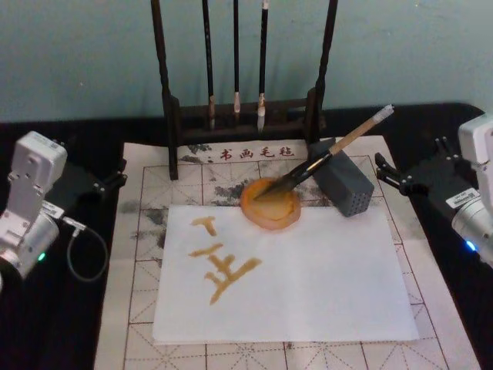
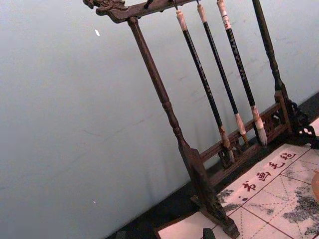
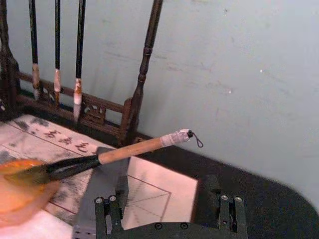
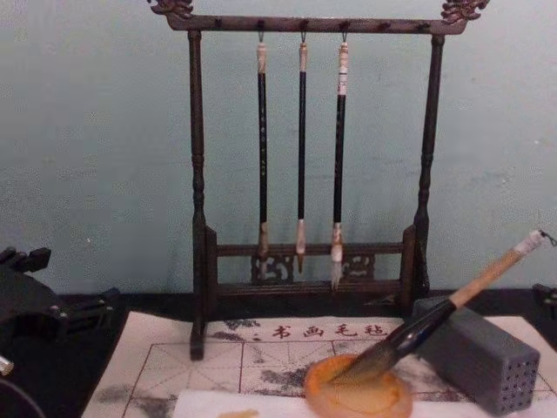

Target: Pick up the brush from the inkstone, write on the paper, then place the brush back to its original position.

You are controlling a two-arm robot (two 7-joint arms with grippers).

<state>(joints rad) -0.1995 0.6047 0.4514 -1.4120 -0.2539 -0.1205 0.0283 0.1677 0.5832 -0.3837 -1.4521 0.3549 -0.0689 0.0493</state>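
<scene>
The brush (image 1: 339, 146) lies slanted, its dark bristle tip in the round orange inkstone (image 1: 271, 208) and its tan handle propped on a grey block (image 1: 345, 183). From the chest, the brush (image 4: 452, 300) rises to the right out of the inkstone (image 4: 357, 392). The white paper (image 1: 308, 285) in front carries orange-brown strokes on its left part. My right gripper (image 1: 383, 171) hangs open right of the block, holding nothing; in the right wrist view, the gripper (image 3: 169, 214) sits in front of the brush (image 3: 129, 149), apart from it. My left gripper (image 1: 115, 173) stands open at the mat's left edge.
A dark wooden rack (image 1: 239, 116) with three thin black-handled brushes stands at the back against the wall. A gridded felt mat (image 1: 139, 308) lies under the paper. A cable loop (image 1: 77, 254) hangs beside my left arm.
</scene>
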